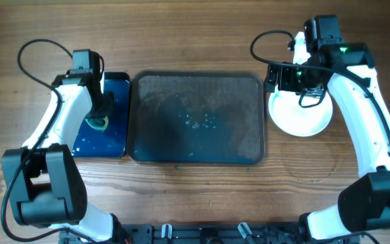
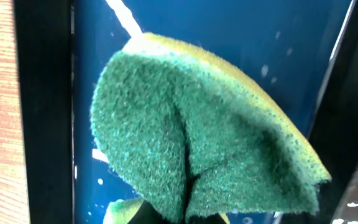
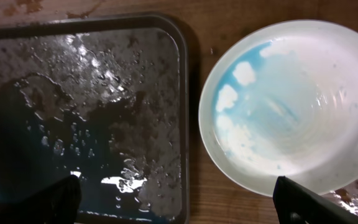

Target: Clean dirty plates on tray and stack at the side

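The large dark tray (image 1: 195,118) lies mid-table, wet and with no plates on it; it also shows in the right wrist view (image 3: 86,93). A white plate (image 1: 307,116) with blue smears (image 3: 291,106) sits on the wood just right of the tray. I cannot tell whether other plates lie under it. My right gripper (image 1: 274,76) hovers above the gap between tray and plate, wide open and empty (image 3: 179,202). My left gripper (image 1: 101,112) is shut on a green-and-yellow sponge (image 2: 191,124) over the small blue-floored tray.
The smaller black tray with a blue floor (image 1: 117,132) lies against the big tray's left side, with wet droplets on it (image 2: 278,43). Bare wood table surrounds everything. Cables loop behind both arms.
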